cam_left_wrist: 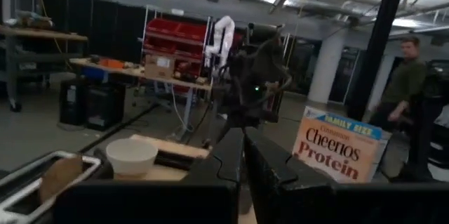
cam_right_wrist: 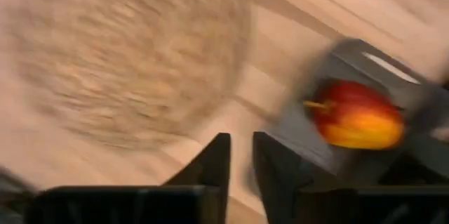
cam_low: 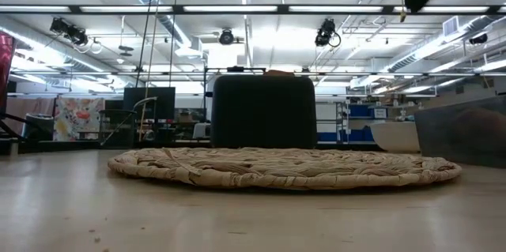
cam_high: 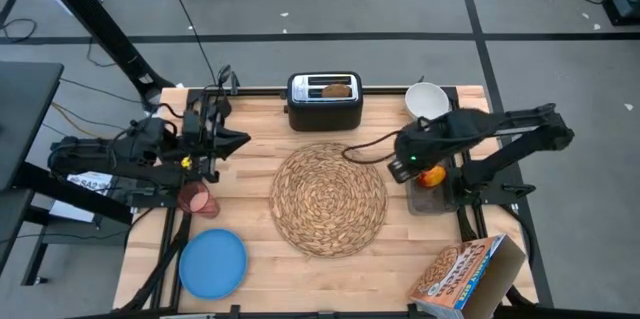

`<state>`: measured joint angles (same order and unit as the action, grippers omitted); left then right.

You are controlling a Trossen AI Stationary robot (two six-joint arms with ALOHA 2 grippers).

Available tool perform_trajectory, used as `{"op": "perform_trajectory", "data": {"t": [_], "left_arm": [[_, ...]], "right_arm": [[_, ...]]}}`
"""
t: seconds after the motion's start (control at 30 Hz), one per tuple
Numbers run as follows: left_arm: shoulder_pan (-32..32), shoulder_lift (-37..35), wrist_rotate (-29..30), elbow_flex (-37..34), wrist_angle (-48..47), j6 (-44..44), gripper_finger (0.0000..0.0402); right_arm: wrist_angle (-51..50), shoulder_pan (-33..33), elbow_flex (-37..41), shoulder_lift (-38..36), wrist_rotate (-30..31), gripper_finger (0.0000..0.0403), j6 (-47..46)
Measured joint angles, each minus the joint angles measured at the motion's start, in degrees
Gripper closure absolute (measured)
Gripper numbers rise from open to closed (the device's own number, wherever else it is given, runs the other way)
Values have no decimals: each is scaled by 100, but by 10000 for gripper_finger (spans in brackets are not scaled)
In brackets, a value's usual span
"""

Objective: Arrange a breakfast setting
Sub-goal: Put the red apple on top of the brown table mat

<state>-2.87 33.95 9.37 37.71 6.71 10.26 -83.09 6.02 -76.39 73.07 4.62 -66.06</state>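
The woven straw placemat (cam_high: 330,199) lies at the table's middle and also shows in the low view (cam_low: 285,169). The blue plate (cam_high: 213,263) lies at the near left, with the pink cup (cam_high: 197,197) just beyond it. The white bowl (cam_high: 427,100) stands at the far right. The toast slice (cam_high: 337,89) sticks up out of the black toaster (cam_high: 325,102). The red fruit (cam_high: 432,175) lies in the dark tray (cam_high: 437,199) and shows in the right wrist view (cam_right_wrist: 356,114). My left gripper (cam_high: 243,140) is shut and empty, left of the toaster. My right gripper (cam_high: 393,167) is empty with a narrow gap, above the placemat's right edge, beside the fruit. The spoon is out of view.
A cereal box (cam_high: 465,274) lies at the table's near right corner. My right arm's cable (cam_high: 368,149) runs over the placemat's far right edge. A person (cam_left_wrist: 403,83) stands in the room beyond the table.
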Motion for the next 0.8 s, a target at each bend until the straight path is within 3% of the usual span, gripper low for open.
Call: {"op": "perform_trajectory", "data": {"t": [0.1, 0.2, 0.4, 0.6, 0.8], "left_arm": [[-2, 58, -240, 2, -14, 182, 360], [-42, 72, -460, 0, -84, 334, 342], [-335, 92, -571, 0, -113, 365, 331], [-501, 92, -563, 0, -110, 359, 331], [-503, 92, -512, 0, -106, 206, 331]], "right_arm": [[-130, -327, 589, -34, -233, 278, 853], [-230, -528, 944, -143, -128, 248, 2353], [20, -553, 1584, -103, -95, 243, 5361], [825, -567, 2484, 86, -159, 244, 5964], [1468, -551, 2867, 150, -183, 244, 6511]]}}
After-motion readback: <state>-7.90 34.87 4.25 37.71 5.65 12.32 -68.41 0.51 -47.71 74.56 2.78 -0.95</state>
